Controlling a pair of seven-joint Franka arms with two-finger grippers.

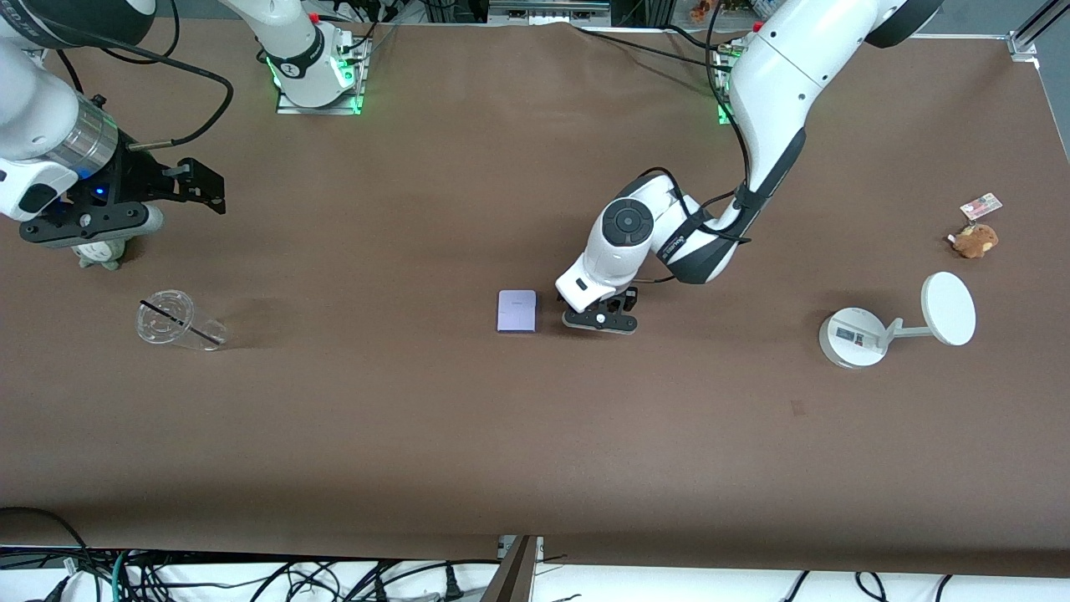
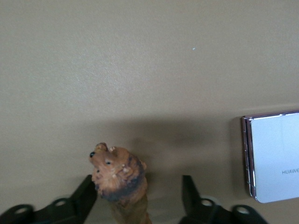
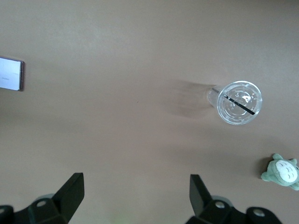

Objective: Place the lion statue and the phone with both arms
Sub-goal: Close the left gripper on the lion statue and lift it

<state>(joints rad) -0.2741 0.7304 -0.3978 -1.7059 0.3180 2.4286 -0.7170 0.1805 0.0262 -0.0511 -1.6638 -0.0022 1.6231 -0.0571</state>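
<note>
**A:** Where are the phone and the lion statue?

**B:** The phone, a pale lavender slab, lies flat near the middle of the brown bench. The lion statue stands between the spread fingers of the left pincer, which sits low just beside the phone, toward the left arm's end. Both fingers stand apart from the figurine, so the pincer is open.

**A:** And the right arm?

**B:** It waits. The right pincer hangs open over bare bench at its own end, holding nothing. Near it are a grey-green plush and a clear plastic cup standing upright, the cup nearer the front camera.
</note>
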